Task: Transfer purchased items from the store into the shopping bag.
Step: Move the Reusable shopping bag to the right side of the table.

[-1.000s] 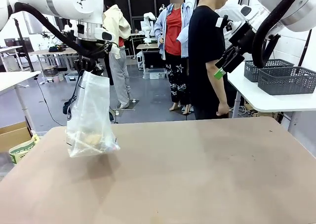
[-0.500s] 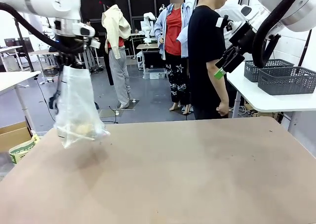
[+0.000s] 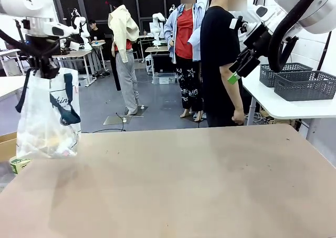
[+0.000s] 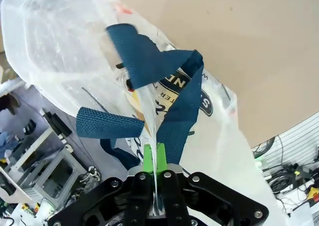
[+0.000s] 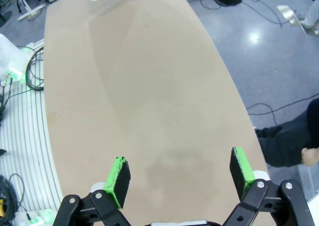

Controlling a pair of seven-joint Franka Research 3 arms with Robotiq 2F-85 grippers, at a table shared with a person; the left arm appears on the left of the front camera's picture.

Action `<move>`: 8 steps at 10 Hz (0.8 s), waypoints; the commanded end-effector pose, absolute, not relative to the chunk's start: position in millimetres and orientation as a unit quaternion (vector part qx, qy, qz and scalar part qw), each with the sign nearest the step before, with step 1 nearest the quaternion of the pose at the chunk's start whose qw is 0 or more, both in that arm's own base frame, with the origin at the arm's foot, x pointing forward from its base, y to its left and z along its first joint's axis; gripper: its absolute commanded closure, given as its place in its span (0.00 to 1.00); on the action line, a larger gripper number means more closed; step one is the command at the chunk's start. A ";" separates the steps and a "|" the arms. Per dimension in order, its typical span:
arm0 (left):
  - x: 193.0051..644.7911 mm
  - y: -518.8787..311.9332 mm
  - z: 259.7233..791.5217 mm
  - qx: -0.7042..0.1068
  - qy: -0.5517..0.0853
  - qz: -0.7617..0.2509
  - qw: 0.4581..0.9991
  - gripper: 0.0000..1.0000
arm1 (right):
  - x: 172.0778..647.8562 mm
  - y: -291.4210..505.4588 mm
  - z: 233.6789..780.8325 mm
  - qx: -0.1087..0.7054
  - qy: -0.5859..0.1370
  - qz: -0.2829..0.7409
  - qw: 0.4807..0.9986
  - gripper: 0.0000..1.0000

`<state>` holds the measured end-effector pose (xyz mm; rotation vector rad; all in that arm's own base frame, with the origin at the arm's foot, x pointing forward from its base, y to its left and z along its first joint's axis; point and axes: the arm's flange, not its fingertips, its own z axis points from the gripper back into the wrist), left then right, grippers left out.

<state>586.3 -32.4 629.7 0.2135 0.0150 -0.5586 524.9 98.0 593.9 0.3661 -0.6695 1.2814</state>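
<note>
Table: a brown matte table (image 3: 199, 185) took up the lower part of the front view; faint lighter patches showed on its top.
Shopping bag: the clear shopping bag (image 3: 47, 117) hung at the far left, above the table's left edge, with navy straps and a dark blue round logo.
Purchased items: several small goods (image 3: 50, 143) lay at the bottom of the bag; a yellowish one and a pink one could be made out, the rest were too blurred to name.
Left gripper: the left gripper (image 4: 154, 159) had its green pads pressed together on the top plastic of the bag, just beside the straps.
Right gripper: the right gripper (image 5: 179, 173) was held high over the table, its fingers wide apart and holding nothing.
Baskets: two dark grey lattice baskets (image 3: 304, 83) stood on a white side table (image 3: 294, 108) at the right.
Person: a person in a black T-shirt (image 3: 220, 54) stood at the far side.
Room: a grey floor with more tables and people behind.
</note>
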 end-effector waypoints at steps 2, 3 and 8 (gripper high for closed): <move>574.3 -5.1 623.7 0.082 -0.007 -0.350 0.933 1.00 | 524.7 97.3 594.2 0.165 -0.304 0.586 0.733 0.00; 574.4 -2.4 622.2 0.080 -0.006 -0.362 0.929 1.00 | 524.7 97.3 594.2 0.165 -0.304 0.586 0.733 0.00; 585.3 -10.1 617.4 0.088 0.010 -0.340 0.936 1.00 | 524.7 97.3 594.2 0.165 -0.304 0.586 0.733 0.00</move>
